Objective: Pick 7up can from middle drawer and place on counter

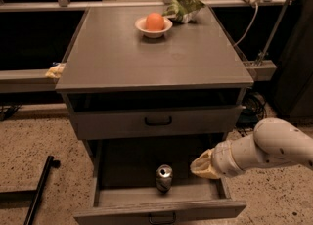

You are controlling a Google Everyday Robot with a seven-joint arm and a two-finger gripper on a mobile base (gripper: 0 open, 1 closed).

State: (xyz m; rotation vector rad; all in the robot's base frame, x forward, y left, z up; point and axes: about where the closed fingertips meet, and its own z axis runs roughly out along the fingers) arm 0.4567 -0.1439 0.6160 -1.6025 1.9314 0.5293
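The 7up can (pixel 164 177) stands in the open middle drawer (pixel 122 197), below the table's (pixel 146 57) front edge. The gripper (pixel 199 166), released or clenched I cannot tell, hangs beside it toward the front right corner. A sideways nudge could topple the can.

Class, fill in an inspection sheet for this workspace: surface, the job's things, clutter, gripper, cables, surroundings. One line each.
Surface: counter, grey and flat; items only near its back edge.
Job's things: 7up can stands upright near the front of the open middle drawer; not gripped.
Clutter: white bowl holding an orange; crumpled green bag beside it.
Gripper: gripper over the drawer's right side, right of the can, apart from it.
Cables: white cable hanging at upper right; dark cables on the floor right of the cabinet.
Surroundings: speckled floor; black pole at lower left; upper drawer shut.
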